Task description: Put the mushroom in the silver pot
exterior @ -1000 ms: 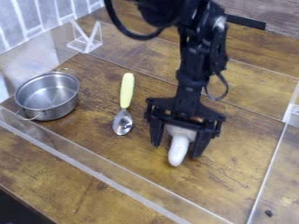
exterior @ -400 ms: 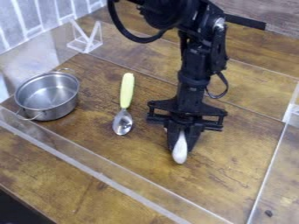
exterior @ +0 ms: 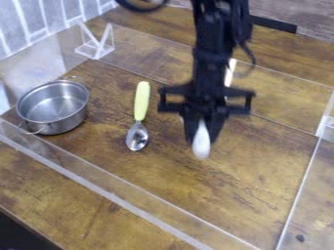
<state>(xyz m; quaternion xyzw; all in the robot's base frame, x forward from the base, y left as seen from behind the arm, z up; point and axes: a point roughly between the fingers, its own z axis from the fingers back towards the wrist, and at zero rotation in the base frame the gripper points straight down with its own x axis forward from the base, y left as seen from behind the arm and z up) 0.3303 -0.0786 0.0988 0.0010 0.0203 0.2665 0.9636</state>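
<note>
The mushroom [exterior: 201,141], cream-white and blurred, hangs above the wooden table right of centre with its pale stem pointing down. My gripper [exterior: 202,115] points straight down and is shut on the mushroom's upper end, which hides the cap. The silver pot [exterior: 53,105] stands at the left of the table, round and shiny, with nothing visible inside it. The gripper is well to the right of the pot and higher than its rim.
A metal spoon [exterior: 139,116] with a yellow-green handle lies between the pot and the gripper. A clear low wall [exterior: 156,220] runs along the table's front, and a clear stand [exterior: 94,41] sits at the back left.
The jaws closed on the mushroom as it lay on the table. The gripper then rose, lifting the mushroom clear of the wood, and rolled a little.
</note>
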